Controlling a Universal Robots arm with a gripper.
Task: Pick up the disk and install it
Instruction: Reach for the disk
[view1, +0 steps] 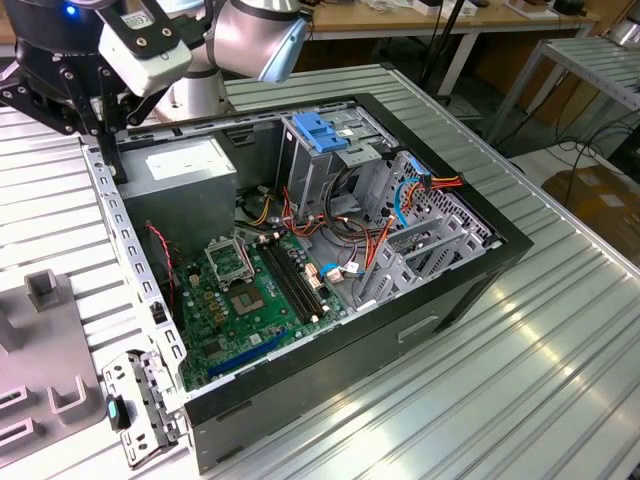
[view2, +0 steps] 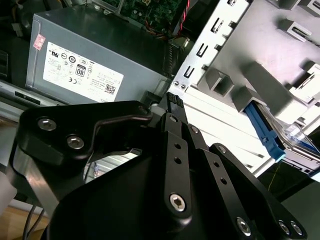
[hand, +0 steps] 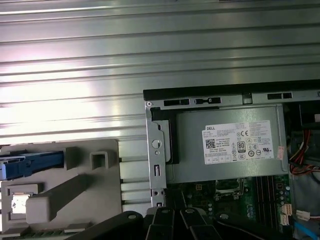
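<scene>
The disk (hand: 31, 164) lies in a grey holder (hand: 75, 192) on the table beside the open computer case (view1: 470, 285). One blue side rail (view2: 263, 131) and a bit of its pale top show in both wrist views. My gripper (view1: 103, 145) hangs above the case's rear corner, over the grey power supply box (view2: 95, 60). It is apart from the disk, its black fingers (view2: 172, 102) close together with nothing between them. In the first wrist view the gripper (hand: 176, 216) sits at the case's edge, with the holder off to one side.
The case holds a green motherboard (view1: 245, 300), cables and a drive cage with a blue caddy (view1: 320, 130). The case's metal frame rail (view1: 125, 235) runs between the gripper and the holder (view1: 40, 350). Ribbed metal table (view1: 540, 380) surrounds the case.
</scene>
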